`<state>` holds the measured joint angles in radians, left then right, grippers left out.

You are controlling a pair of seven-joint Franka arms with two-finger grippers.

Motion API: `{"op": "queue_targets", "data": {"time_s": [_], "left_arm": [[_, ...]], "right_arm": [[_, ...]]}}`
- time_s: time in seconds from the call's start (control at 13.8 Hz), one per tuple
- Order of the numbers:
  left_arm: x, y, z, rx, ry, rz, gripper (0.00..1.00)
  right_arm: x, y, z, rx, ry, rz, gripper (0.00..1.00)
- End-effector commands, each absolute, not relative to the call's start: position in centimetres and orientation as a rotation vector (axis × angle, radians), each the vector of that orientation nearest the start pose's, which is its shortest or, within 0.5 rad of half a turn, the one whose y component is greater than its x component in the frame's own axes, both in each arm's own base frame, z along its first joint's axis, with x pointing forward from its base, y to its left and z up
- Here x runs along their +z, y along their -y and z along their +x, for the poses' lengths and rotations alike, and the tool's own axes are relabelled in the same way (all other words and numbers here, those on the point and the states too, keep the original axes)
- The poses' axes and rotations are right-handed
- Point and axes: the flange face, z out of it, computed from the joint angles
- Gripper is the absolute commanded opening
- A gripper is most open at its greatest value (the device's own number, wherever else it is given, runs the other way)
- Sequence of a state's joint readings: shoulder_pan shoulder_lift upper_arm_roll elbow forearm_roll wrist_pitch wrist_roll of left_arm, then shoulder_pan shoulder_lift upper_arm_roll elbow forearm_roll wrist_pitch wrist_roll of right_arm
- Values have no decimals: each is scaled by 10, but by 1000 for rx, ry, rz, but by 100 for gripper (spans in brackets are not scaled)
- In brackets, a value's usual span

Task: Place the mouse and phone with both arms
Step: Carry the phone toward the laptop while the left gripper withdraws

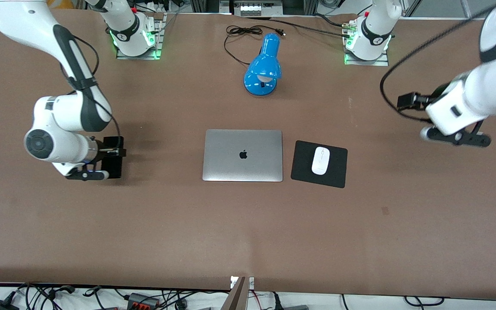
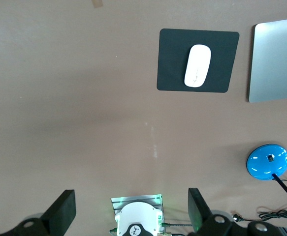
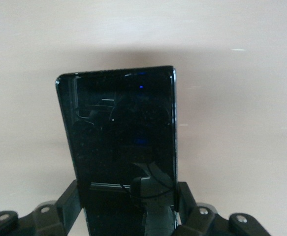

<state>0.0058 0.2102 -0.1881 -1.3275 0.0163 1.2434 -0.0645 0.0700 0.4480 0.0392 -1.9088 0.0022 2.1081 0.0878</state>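
The white mouse (image 1: 320, 160) lies on a black mouse pad (image 1: 304, 165) beside the laptop, toward the left arm's end; it also shows in the left wrist view (image 2: 198, 66). My right gripper (image 1: 109, 151) is shut on the black phone (image 1: 114, 168) and holds it over bare table toward the right arm's end. In the right wrist view the phone (image 3: 118, 137) stands between the fingers (image 3: 185, 196) of the gripper (image 3: 128, 206). My left gripper (image 1: 457, 137) is open and empty above bare table, its fingers (image 2: 64, 211) wide apart.
A closed silver laptop (image 1: 243, 155) lies mid-table. A blue desk lamp (image 1: 264, 66) with a black cord lies farther from the front camera, between the arm bases. The mouse pad (image 2: 173, 64), laptop (image 2: 276, 59) and lamp (image 2: 268, 162) show in the left wrist view.
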Motion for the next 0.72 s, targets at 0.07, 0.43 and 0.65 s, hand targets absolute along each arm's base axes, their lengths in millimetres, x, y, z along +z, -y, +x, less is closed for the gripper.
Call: {"op": "queue_targets", "data": {"time_s": [0.07,0.43,0.65], "left_arm": [[570,88,519,267,-105,-3105,100],[581,81,558,186,-70,-3137,100],[597,71,563,157,-31,-3236,100]], "right_arm": [[233,-127,591,352,71,-3073,26],[199,-196,582,268,-105,-3064,26],[196,-228,569,278,-114,-3081,26]]}}
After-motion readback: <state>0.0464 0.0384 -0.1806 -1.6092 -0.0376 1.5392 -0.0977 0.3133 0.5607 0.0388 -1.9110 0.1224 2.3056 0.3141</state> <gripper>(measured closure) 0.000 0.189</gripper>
